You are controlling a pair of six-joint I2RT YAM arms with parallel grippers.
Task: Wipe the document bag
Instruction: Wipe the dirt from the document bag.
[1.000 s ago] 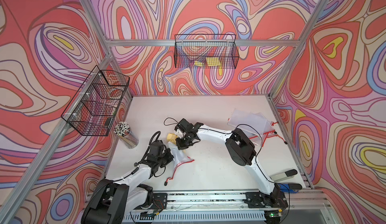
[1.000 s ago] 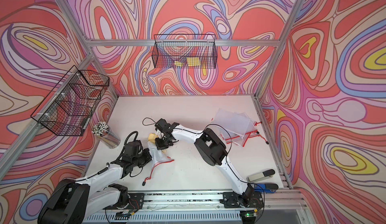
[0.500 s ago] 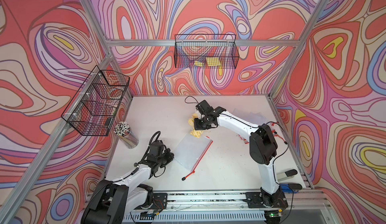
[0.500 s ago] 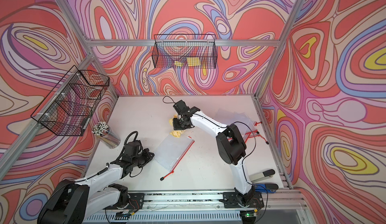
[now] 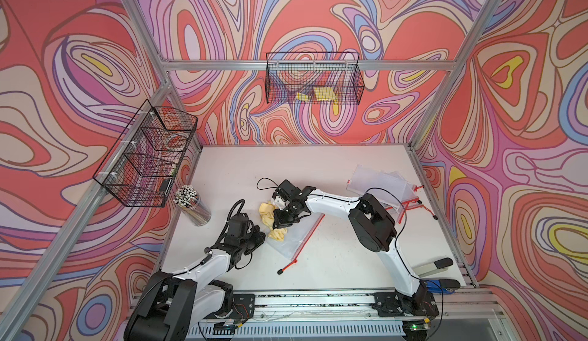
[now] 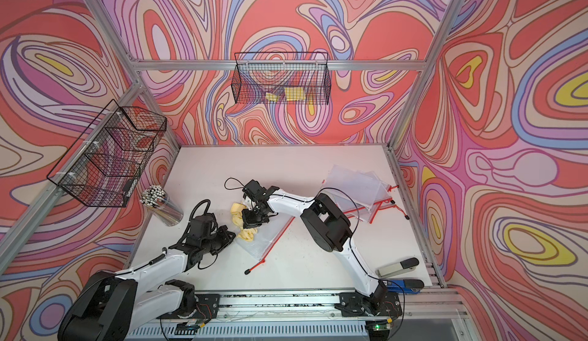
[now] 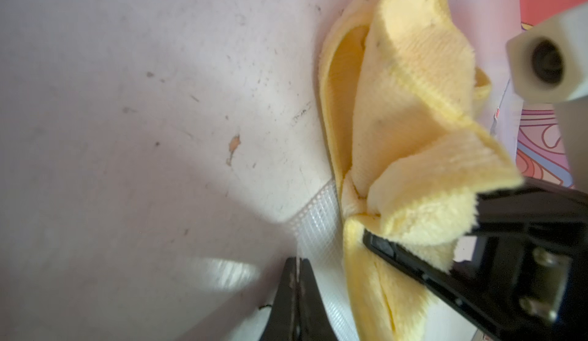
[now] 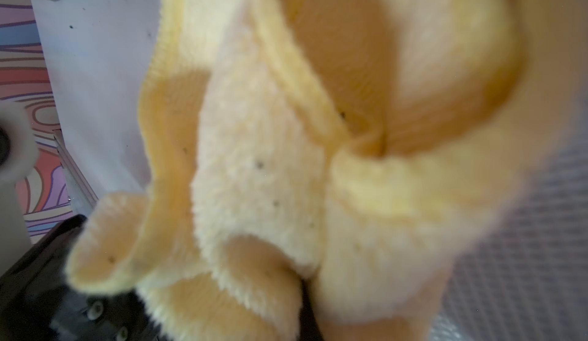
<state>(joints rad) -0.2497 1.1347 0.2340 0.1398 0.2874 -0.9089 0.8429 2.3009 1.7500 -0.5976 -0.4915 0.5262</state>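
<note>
In both top views the bag (image 5: pixel 297 239) lies flat on the table (image 5: pixel 334 259). The right gripper (image 5: pixel 281 220), clamped on the cloth (image 5: pixel 277 233), bears on one end.

Left wrist: left gripper (image 7: pixel 295 279) closed, pinching the bag's corner.

Right wrist: cloth fills the frame.

Judgement: wiping under way, most surface left.

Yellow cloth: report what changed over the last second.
The right gripper, shut on the yellow cloth, swept it across the document bag away from the left gripper, then back to the corner beside it. The red zip edge, curved a second ago, lies straight. Unchanged: left gripper shut on the bag's corner; spare bags and pen cup in place.
</note>
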